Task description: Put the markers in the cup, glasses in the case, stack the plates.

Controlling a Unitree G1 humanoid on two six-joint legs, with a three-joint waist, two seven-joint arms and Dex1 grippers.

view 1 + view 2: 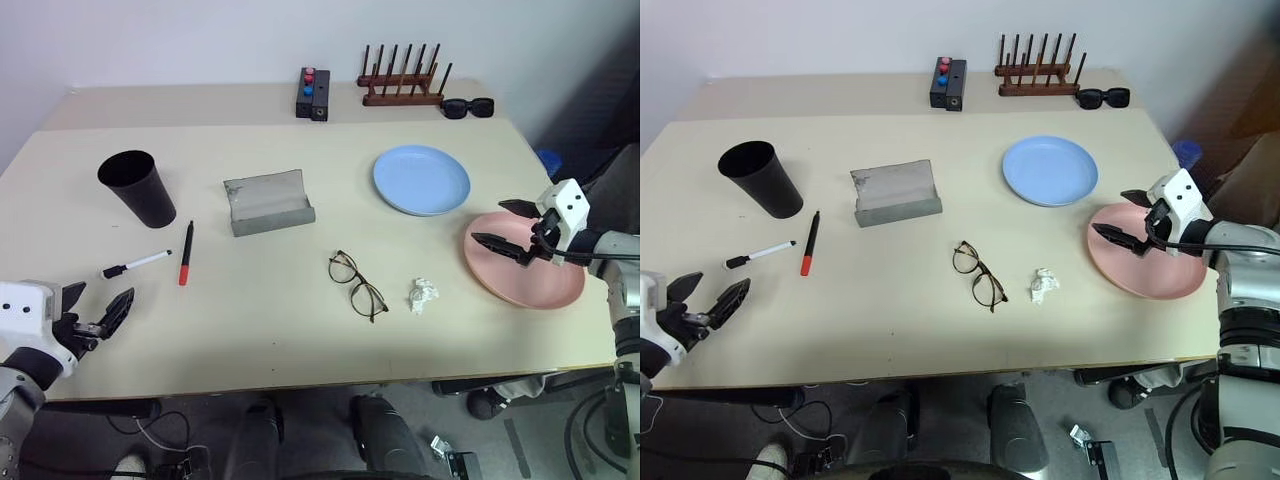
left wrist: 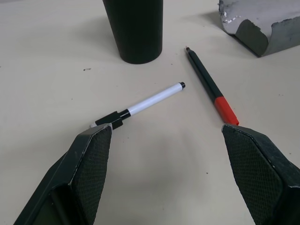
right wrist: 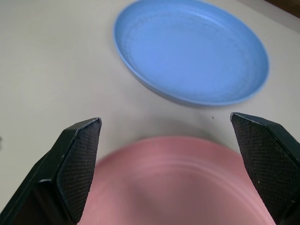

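**Tabletop with both grippers open and all task objects unsorted**

Head views. The tall black tapered plastic cup stands upright at the upper left of the frame on the pale beige table. Below and right of it lie the two markers, apart from one another: the white-barrelled marker with a black cap and the black-barrelled marker with a red end. The grey rectangular glasses case, lid open, sits left of centre. The round-lensed wire-framed clear glasses lie at centre, with a crumpled white paper scrap just to their right. The light blue round plate lies right of centre; the salmon pink round plate lies separately, below and right of it. At the top stand a black box with coloured buttons, a dark wooden peg rack and black sunglasses.

The left gripper, lower left, has its fingers spread and empty. The right gripper hovers over the pink plate's left part, fingers wide apart, holding nothing.
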